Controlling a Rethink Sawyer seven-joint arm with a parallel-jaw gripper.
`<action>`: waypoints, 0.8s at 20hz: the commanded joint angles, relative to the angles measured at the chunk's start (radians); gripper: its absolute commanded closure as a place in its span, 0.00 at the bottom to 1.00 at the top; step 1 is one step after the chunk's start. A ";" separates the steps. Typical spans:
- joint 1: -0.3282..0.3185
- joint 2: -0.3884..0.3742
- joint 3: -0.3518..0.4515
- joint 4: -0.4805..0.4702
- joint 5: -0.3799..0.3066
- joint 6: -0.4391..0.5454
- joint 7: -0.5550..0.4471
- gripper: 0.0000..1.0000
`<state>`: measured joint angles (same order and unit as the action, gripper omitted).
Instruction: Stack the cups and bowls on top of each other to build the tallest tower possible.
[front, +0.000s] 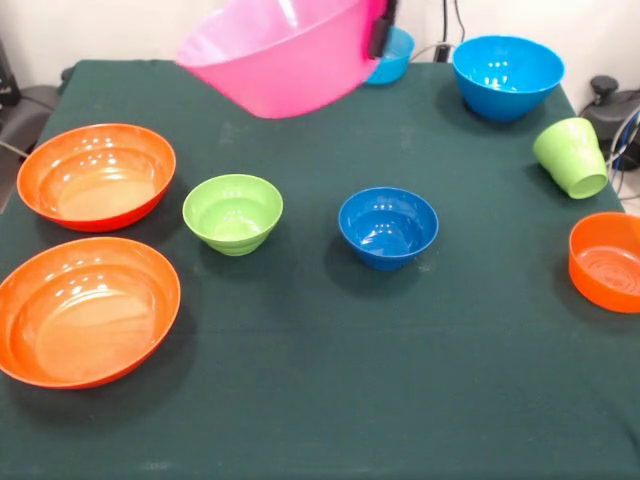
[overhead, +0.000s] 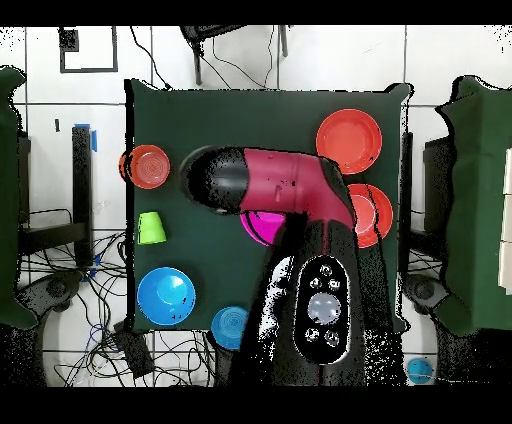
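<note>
The big pink bowl (front: 285, 55) hangs tilted in the air above the table's far side. A dark gripper finger (front: 380, 35) clamps its right rim, so the gripper is shut on it. In the overhead view the arm (overhead: 290, 185) hides the gripper, and only part of the pink bowl (overhead: 262, 226) shows. Two wide orange bowls (front: 96, 175) (front: 88, 310) sit at the left, both empty. The lime green bowl (front: 233, 212) and the dark blue bowl (front: 388, 226) sit mid-table. The lime green cup (front: 572, 157) lies on its side at the right. The orange cup is out of view.
A sky blue bowl (front: 507, 75) stands at the far right and another (front: 395, 55) sits behind the pink bowl. A smaller orange bowl (front: 607, 262) sits at the right edge. Cables and dark gear (front: 610, 100) lie beyond the table's right corner.
</note>
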<state>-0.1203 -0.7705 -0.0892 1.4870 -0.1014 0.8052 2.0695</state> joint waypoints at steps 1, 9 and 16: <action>-0.096 -0.036 0.166 0.174 -0.118 -0.037 -0.336 1.00; -0.175 -0.063 0.233 0.225 -0.176 -0.046 -0.325 1.00; -0.263 -0.084 0.305 0.265 -0.230 -0.056 -0.367 1.00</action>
<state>-0.3302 -0.8414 0.0469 1.6502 -0.2300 0.8048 2.0608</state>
